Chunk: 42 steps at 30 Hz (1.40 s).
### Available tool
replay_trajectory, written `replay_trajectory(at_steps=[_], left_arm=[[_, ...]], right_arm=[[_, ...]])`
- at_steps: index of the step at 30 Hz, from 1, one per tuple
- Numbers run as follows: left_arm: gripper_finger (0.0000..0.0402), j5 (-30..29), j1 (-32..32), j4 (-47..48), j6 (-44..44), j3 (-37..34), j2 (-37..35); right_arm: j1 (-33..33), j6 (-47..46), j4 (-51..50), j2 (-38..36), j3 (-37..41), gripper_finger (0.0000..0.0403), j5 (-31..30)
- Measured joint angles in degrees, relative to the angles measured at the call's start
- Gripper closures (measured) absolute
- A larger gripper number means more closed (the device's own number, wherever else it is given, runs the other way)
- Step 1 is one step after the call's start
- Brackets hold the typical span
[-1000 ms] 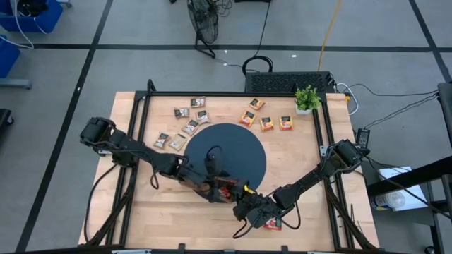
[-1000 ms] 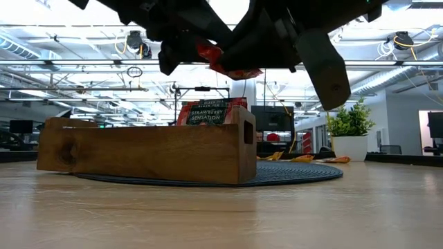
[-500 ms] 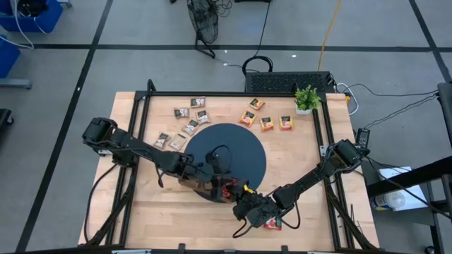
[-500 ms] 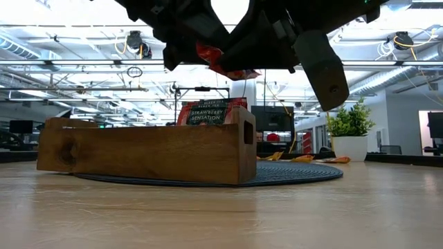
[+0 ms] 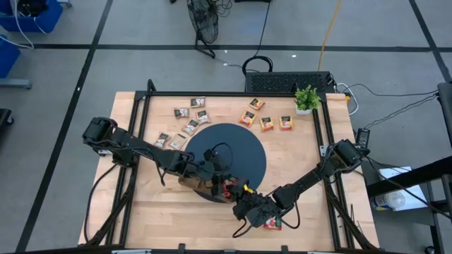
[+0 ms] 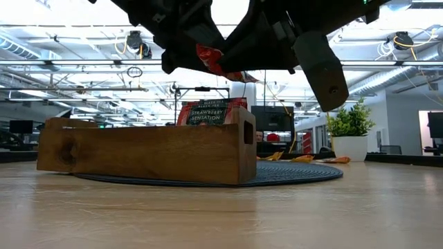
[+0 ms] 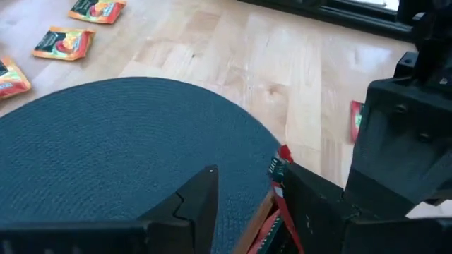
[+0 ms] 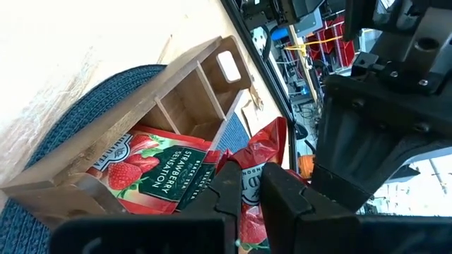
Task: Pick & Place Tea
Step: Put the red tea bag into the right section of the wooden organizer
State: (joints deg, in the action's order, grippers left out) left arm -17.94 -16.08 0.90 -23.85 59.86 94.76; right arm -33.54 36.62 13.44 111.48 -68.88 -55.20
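Observation:
A red tea sachet (image 6: 220, 61) hangs above the right end of the wooden tray (image 6: 138, 155), with my right gripper (image 8: 248, 182) shut on it. The tray stands on the round dark mat (image 5: 233, 144) near the mat's front edge. Another red sachet (image 8: 155, 166) stands upright in the tray's end compartment. My left gripper (image 7: 251, 187) reaches in from the table's left. It is open, and the held sachet's edge (image 7: 281, 159) stands between its fingers, next to one of them. My right gripper pinches the red sachet's lower part (image 8: 260, 159) between its two fingers. It comes at it slanting from the table's near right. The sachet is lifted clear of the tray and tilted. My left gripper: I cannot tell whether a finger touches the sachet's edge.
Dark brown sachets (image 5: 187, 120) lie on the table at the back left, orange ones (image 5: 266, 121) at the back right. A small potted plant (image 5: 306, 99) stands in the far right corner. One red sachet (image 5: 272, 224) lies under my right arm near the front edge.
My left gripper has edged toward the table's back and has tipped its wrist. My right gripper and the tray have kept still.

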Motion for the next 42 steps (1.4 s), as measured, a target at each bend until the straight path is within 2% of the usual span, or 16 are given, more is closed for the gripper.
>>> replay_trajectory(at_steps=[6,13,17,22,24,31,37,42], left_arm=[[0.0241,6.82,0.04,-2.83,-0.33,-0.02,0.0],[0.0247,7.7,0.02,-2.68,-0.51,-0.02,0.0],[0.029,7.67,0.04,-2.46,-0.24,-0.02,0.0],[0.0386,7.58,0.05,-2.5,3.05,-0.02,0.0],[0.0392,7.34,0.11,-2.48,5.16,-0.02,0.0],[0.0398,1.1,-1.3,-1.63,16.06,-0.11,-3.14],[0.0399,-10.09,-4.21,2.21,24.52,-0.12,-8.97],[0.04,-11.18,-8.34,2.28,30.07,-1.27,-13.03]], right_arm=[[-0.09,0.02,0.1,0.0,0.0,0.0379,0.0],[-0.07,0.04,0.08,0.0,0.0,0.0378,-0.02],[-0.07,0.04,0.08,0.0,0.0,0.0378,-0.02],[-0.11,0.04,0.03,0.0,0.0,0.0376,-0.02],[-0.26,-0.48,0.08,0.0,0.0,0.0371,-0.1],[-1.47,-5.8,5.4,-0.07,0.0,0.0345,-1.2],[-3.41,-12.94,13.18,-0.28,0.0,0.0336,0.83],[-4.61,-13.12,14.1,-1.51,0.0,0.0336,-0.05]])
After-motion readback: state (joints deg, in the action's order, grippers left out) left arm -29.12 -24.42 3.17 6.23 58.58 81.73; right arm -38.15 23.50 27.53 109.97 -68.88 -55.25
